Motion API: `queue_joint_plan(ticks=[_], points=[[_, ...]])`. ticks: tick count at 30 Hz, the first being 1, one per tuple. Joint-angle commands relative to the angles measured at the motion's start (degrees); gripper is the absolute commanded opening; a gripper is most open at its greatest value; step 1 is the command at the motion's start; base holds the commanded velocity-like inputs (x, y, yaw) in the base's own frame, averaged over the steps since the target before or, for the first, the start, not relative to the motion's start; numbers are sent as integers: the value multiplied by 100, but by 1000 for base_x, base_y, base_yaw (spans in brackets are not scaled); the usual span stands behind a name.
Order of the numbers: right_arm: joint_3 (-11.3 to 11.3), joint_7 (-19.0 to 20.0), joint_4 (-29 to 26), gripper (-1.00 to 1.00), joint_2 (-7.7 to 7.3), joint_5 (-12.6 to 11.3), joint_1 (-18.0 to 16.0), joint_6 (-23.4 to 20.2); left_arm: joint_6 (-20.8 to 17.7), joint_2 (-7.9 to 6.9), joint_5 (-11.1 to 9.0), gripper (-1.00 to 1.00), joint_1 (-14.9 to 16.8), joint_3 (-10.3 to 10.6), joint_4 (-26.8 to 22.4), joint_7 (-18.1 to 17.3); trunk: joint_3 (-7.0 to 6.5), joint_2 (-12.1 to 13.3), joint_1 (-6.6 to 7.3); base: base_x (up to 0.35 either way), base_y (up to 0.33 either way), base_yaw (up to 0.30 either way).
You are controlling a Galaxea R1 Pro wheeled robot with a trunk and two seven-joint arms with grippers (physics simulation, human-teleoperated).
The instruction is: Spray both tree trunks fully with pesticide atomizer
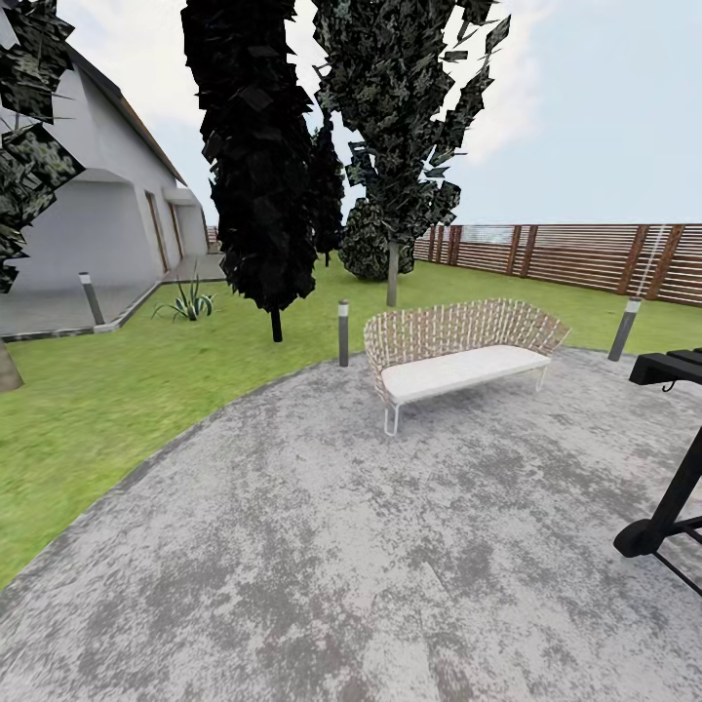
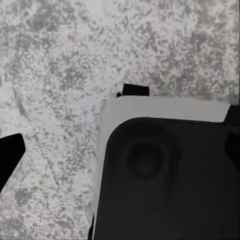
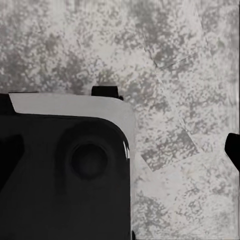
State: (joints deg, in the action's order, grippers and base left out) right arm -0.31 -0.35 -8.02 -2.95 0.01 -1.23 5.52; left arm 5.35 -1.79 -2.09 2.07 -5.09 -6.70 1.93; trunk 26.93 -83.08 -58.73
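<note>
Head view: grey stone paving (image 1: pixel 370 546) is filling the foreground | green lawn (image 1: pixel 107 390) lying at 9 o'clock | slatted brown fence (image 1: pixel 585 255) running at 2 o'clock | pale-trunked, dark-leaved tree (image 1: pixel 392 273) standing at 12 o'clock behind a wicker bench (image 1: pixel 458 351) | both grippers' jaw state: cannot tell

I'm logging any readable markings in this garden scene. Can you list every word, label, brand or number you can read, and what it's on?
None: no text can be read in any view.
The woven bench, the house wall, the wooden fence, the short light posts and the black stand carry no lettering.
The wrist views show grey stone paving and a dark robot body part, both unmarked.
</note>
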Motion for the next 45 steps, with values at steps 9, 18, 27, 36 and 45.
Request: queue_joint_plan(ticks=[9,18,27,36,45], points=[[-6,0,-1585,100,-162,-1,-2,1023,486,-69,30,100,581,1,-382,91,0,0,0,0,0,0],[-19,0,-2538,100,-221,-15,-10,1032,495,-112,73,100,1110,46,-479,222,0,0,0,0,0,0],[-43,36,-2981,100,-212,-12,-134,1028,648,-113,70,100,1408,65,-701,218,0,0,0,0,0,0],[-35,28,-3006,100,-219,24,-149,1030,1278,-114,79,100,1374,68,-722,170,3,0,0,0,0,18],[-25,1,-2997,100,-206,20,-149,1045,1318,-87,89,100,1366,238,-730,158,35,0,0,0,0,237]])
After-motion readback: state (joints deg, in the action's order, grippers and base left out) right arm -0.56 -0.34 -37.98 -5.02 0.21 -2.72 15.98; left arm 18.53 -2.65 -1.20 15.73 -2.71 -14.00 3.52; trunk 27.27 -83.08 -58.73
